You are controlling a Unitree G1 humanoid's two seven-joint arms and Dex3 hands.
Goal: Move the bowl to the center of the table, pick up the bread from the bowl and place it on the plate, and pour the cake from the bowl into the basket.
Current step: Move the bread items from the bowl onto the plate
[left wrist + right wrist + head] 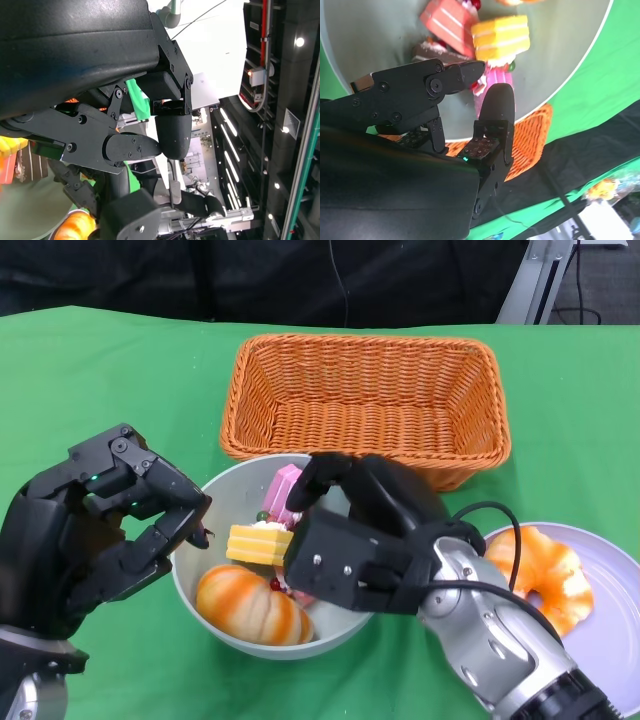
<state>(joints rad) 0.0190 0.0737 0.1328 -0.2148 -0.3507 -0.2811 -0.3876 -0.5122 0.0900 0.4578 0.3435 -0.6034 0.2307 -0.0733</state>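
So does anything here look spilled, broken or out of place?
Nothing stands out. The cakes and one bread sit inside the bowl, another bread lies on the plate, and the basket stands upright.

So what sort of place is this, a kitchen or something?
More likely a robot lab or test studio than a kitchen. The table wears a plain green cloth, the food in the bowl looks like toys, and the left wrist view shows equipment racks and strip lights.

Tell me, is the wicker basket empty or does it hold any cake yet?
Empty: the basket shows only bare weave in the head view; the cakes lie in the bowl.
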